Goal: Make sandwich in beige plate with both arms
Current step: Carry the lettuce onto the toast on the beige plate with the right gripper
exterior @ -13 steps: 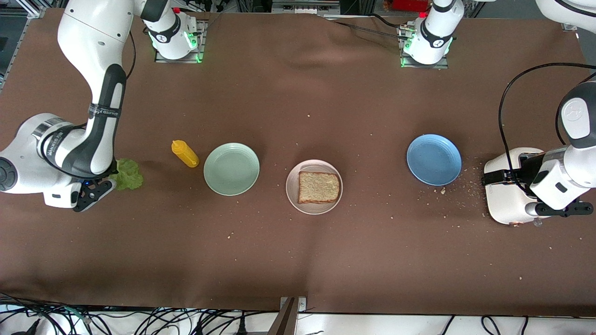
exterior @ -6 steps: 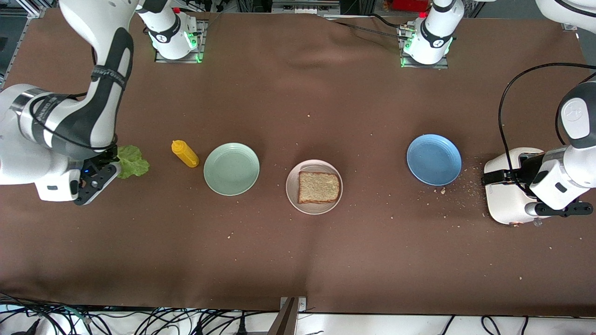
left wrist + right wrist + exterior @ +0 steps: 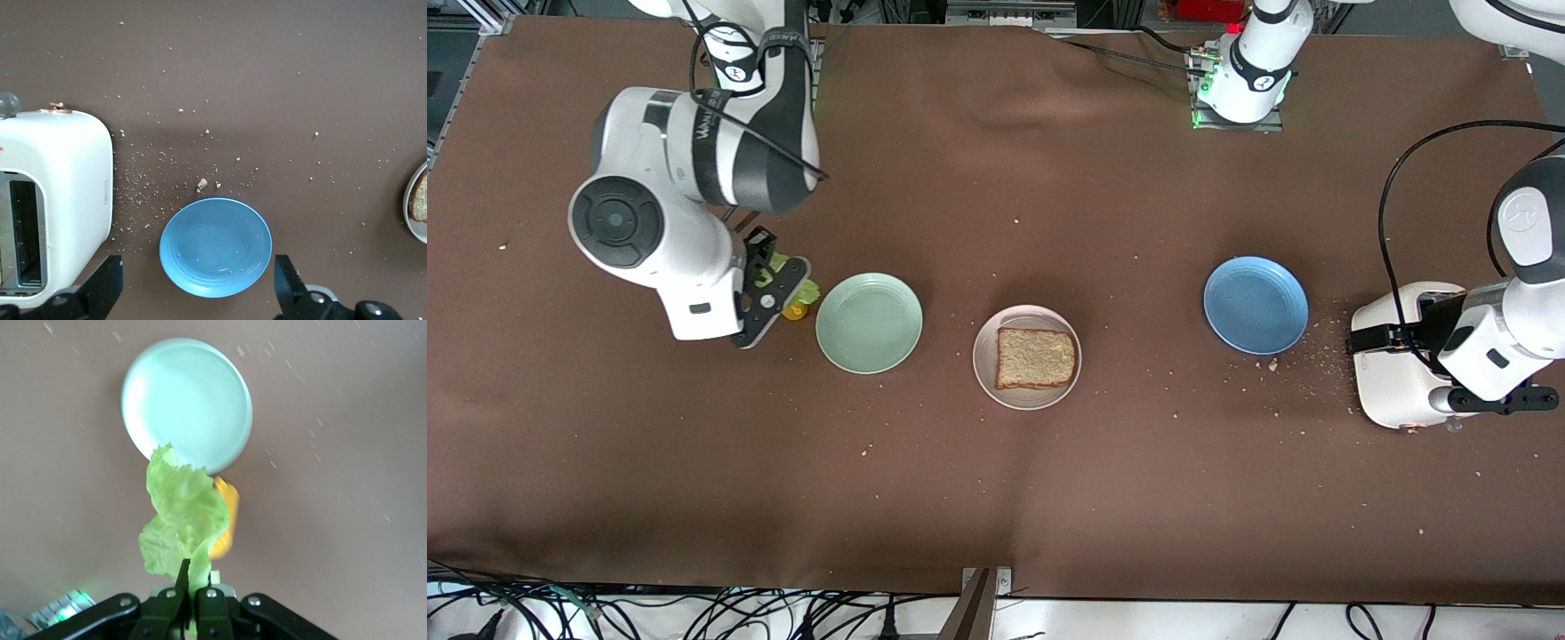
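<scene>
A matt brown cloth surface (image 3: 996, 498) carries glossy, smooth plates: mint-green (image 3: 869, 323), ribbed beige (image 3: 1027, 392), blue (image 3: 1256, 305). The porous brown bread slice (image 3: 1035, 357) looks rough; the white plastic toaster (image 3: 67, 200) shines.

Brown cloth surface (image 3: 996, 498) flecked with pale crumbs (image 3: 1303, 364). Beige plate (image 3: 985, 356), ribbed rim; tan bread (image 3: 1035, 357), darker crust. Mint-green plate (image 3: 869, 322); blue plate (image 3: 1256, 305). Crinkled light-green lettuce (image 3: 183, 520). Yellow bottle (image 3: 225, 520). White toaster (image 3: 1392, 373). White arms, black bands; black right gripper (image 3: 193, 590) and left gripper (image 3: 193, 293).

No lettering anywhere can be read with certainty.
</scene>
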Motion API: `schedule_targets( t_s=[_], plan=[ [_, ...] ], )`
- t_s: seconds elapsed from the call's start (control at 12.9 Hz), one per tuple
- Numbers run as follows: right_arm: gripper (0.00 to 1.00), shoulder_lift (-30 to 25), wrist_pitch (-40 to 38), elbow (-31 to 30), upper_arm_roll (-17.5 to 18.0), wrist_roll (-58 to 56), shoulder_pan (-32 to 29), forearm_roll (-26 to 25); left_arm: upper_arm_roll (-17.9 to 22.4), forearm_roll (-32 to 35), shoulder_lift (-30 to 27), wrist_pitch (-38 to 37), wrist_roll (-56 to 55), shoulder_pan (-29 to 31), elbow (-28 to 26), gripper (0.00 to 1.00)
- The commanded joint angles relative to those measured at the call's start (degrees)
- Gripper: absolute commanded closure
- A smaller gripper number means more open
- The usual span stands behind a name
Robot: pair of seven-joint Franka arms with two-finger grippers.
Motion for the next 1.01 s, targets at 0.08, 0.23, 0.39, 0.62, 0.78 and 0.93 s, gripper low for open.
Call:
schedule_targets(
  t_s=[0.08,0.23,0.39,0.62,0.78,0.93],
  plan=[
    [1.0,0.52,5.9,1.11,5.97,8.27,2.02,3.51,-0.13,1.27,-0.52,-0.25,0.92,-0.18,-0.4,0.0],
    [1.0,0.52,11.52,2.87,13.53,15.8,1.93,4.2,-0.13,1.27,-0.52,-0.25,0.83,-0.18,-0.4,0.0],
    [1.0,1.05,20.38,2.96,19.78,21.02,0.97,5.26,-0.13,1.27,-0.52,-0.25,0.92,-0.18,-0.4,0.0],
    [1.0,1.49,30.94,2.96,31.89,21.3,-6.22,9.03,-0.13,1.18,-0.52,-0.25,0.92,-0.18,-0.4,0.0],
    [1.0,2.19,39.37,3.05,40.51,21.3,-10.97,9.31,-0.13,1.27,-0.52,-0.25,0.83,-0.18,-0.4,0.0],
    [1.0,2.89,45.98,3.23,47.64,21.47,-14.23,9.31,-0.13,1.27,-0.52,-0.25,0.83,-0.18,-0.4,0.0]
  ],
)
